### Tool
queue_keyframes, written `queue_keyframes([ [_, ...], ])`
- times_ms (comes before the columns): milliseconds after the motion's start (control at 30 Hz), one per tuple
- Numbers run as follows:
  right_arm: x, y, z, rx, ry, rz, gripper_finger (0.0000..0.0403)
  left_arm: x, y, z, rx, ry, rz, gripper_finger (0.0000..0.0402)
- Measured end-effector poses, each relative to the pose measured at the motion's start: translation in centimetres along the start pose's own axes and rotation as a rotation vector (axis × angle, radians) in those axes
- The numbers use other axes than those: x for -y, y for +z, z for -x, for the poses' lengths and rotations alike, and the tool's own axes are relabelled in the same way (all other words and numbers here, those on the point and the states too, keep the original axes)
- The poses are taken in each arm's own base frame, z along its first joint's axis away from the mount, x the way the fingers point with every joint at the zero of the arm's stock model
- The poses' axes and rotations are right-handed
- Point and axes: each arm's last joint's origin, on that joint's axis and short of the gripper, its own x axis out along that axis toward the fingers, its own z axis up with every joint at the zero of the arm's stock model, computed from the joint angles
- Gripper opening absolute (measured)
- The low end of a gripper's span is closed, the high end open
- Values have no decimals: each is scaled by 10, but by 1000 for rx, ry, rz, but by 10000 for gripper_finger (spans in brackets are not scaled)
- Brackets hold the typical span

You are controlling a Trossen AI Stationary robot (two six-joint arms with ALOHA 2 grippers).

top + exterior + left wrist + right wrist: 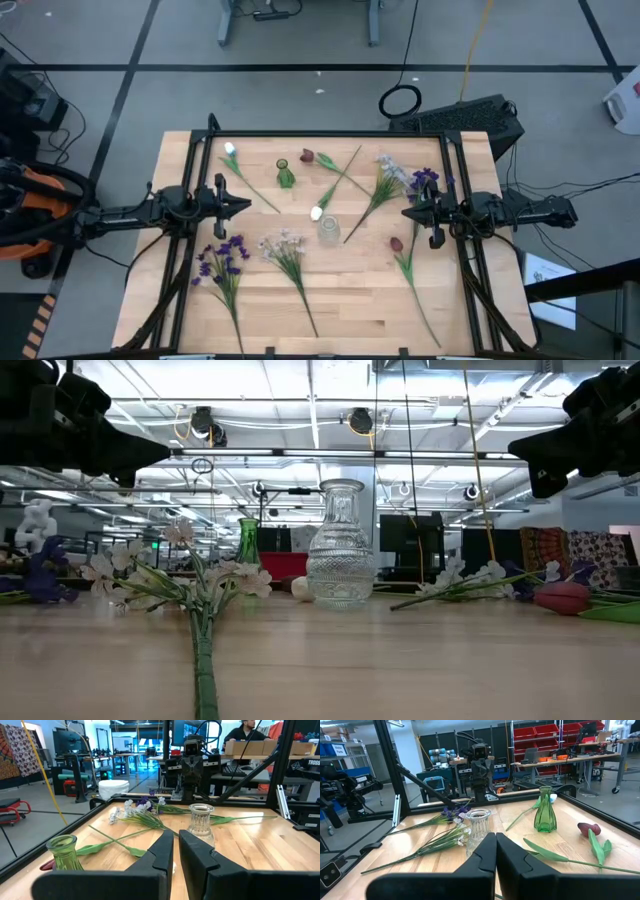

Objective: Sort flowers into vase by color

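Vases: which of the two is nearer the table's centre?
The clear glass vase. It stands near the middle of the table, beside a white tulip bud. The small green vase stands closer to the far edge, left of centre.

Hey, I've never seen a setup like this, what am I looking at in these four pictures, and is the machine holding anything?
It is a robot with two dark arms over a wooden table. One picture looks straight down, one looks level across the tabletop, and two come from cameras on the wrists. The left gripper and right gripper hover at opposite sides, holding nothing. On the table lie artificial flowers in purple, dark red, white and pale lilac, around a clear glass vase and a small green vase. Neither vase holds a flower yet.
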Motion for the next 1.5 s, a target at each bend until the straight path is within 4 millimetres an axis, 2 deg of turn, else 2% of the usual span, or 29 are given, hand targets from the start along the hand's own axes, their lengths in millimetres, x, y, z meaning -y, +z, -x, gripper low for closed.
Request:
queue_keyframes([
  [700, 1, -1, -1, -6, -35, 21, 0, 0, 0, 0, 0, 0, 0, 35],
  [867, 3, 0, -7, -17, -133, 44, 0, 0, 0, 0, 0, 0, 0, 35],
  [1000, 4, 16, -16, -43, -301, 104, 0, 0, 0, 0, 0, 0, 0, 35],
  [1167, 1, 48, -42, -99, -541, 101, 0, 0, 0, 0, 0, 0, 0, 35],
  [1400, -6, 96, -106, -163, -869, 31, 0, 0, 0, 0, 0, 0, 0, 35],
  [1500, -5, 109, -131, -176, -990, -87, 0, 0, 0, 0, 0, 0, 0, 35],
])
